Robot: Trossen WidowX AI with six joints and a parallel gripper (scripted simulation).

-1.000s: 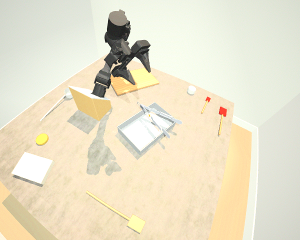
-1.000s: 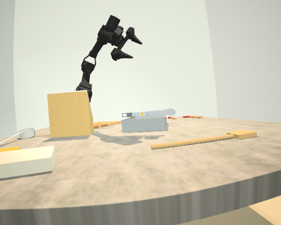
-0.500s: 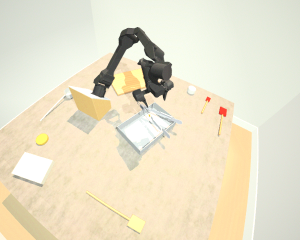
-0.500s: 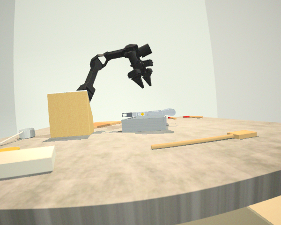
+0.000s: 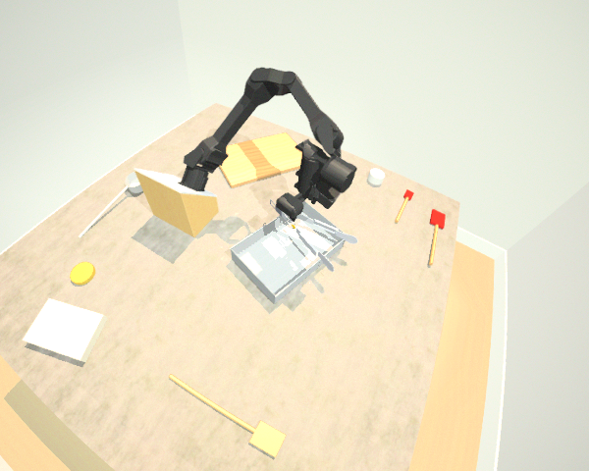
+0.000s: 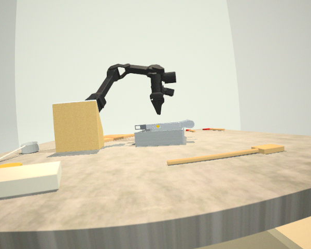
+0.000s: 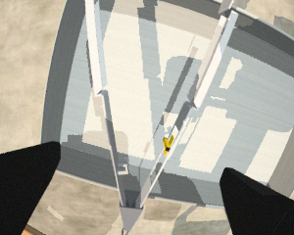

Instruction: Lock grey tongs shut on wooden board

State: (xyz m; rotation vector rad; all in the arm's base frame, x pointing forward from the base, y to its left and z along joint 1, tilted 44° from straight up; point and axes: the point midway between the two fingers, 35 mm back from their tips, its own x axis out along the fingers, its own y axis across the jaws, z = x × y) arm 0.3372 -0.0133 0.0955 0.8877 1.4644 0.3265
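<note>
The grey tongs (image 5: pixel 349 237) (image 6: pixel 187 123) (image 7: pixel 94 54) lie spread in a V across the roasting tin (image 5: pixel 253 279) (image 6: pixel 159 138) (image 7: pixel 53 113). Their tips stick out past the tin's far side from the arm, and their hinge (image 7: pixel 131 216) is at the bottom of the wrist view. A small yellow mark (image 6: pixel 157 126) (image 7: pixel 168 144) shows at one arm of the tongs. My gripper (image 6: pixel 158 113) (image 7: pixel 142 165) is open and empty, pointing down above the tongs, its fingers on either side of the hinge end. The wooden board (image 5: pixel 285 152) (image 6: pixel 118 137) lies behind the tin; nothing shows on it.
A tall wooden block (image 5: pixel 170 207) (image 6: pixel 75 128) stands by the arm's base. A white cup (image 5: pixel 376 177) and two red-headed spatulas (image 5: pixel 437 219) (image 5: pixel 408 194) lie beyond the tin. A ladle (image 5: pixel 104 210), yellow disc (image 5: pixel 82 273), white block (image 5: pixel 64 329) and wooden spatula (image 5: pixel 267 439) lie around.
</note>
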